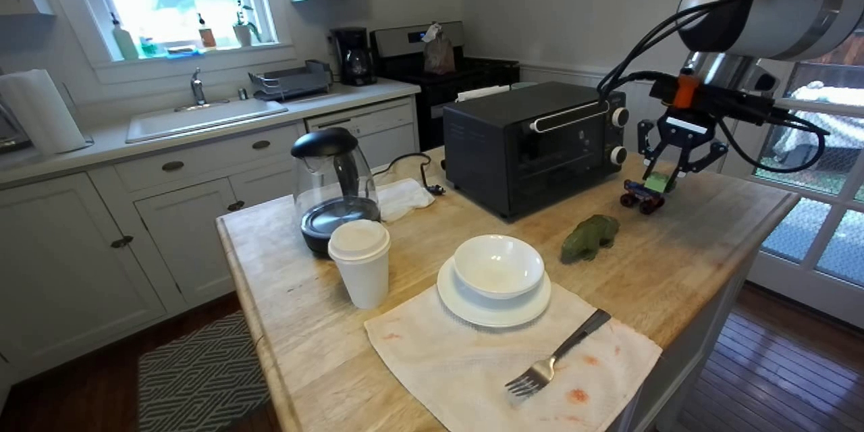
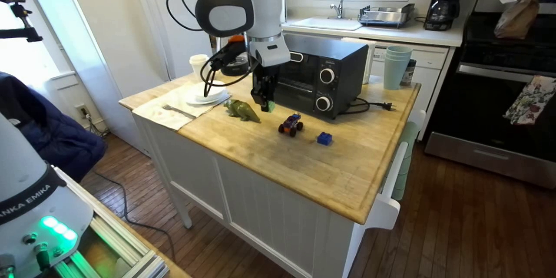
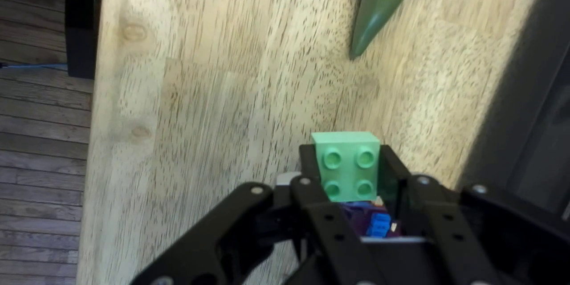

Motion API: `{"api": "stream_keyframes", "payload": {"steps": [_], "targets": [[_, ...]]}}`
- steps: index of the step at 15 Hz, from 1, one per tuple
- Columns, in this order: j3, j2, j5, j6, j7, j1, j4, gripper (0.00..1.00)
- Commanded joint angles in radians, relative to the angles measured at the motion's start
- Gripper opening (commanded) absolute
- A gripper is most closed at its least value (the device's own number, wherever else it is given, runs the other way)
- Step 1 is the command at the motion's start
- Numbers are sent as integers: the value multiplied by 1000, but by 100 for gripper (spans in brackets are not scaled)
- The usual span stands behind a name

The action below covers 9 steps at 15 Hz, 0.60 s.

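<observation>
In an exterior view, the gripper [image 1: 659, 179] pinches a green brick [image 1: 656, 181] near the toaster oven [image 1: 540, 162]. In an exterior view, it appears between a toy dinosaur [image 2: 242, 110] and toy truck [image 2: 290, 125]. In the wrist view, its 4 studs [image 3: 332, 159] show

A: You had a block [image 3: 348, 167] gripped, didn't you?
B: You did: pale green, boxy, four round studs facing up, pinched by two opposite sides.
A: And where did you have it?
B: You held it above the table [image 2: 260, 144], near the truck [image 2: 290, 125].
</observation>
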<state>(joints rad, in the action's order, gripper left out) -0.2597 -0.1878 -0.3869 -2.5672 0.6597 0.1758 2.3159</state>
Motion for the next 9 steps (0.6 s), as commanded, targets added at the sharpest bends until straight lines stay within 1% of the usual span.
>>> {"api": "stream_keyframes", "payload": {"steps": [1, 4, 7, 9], "targets": [[19, 61, 21, -25, 91, -32, 69, 11], [31, 86, 43, -59, 197, -62, 107, 11], [58, 99, 15, -66, 233, -71, 125, 11], [73, 103, 16, -65, 271, -76, 131, 11]]}}
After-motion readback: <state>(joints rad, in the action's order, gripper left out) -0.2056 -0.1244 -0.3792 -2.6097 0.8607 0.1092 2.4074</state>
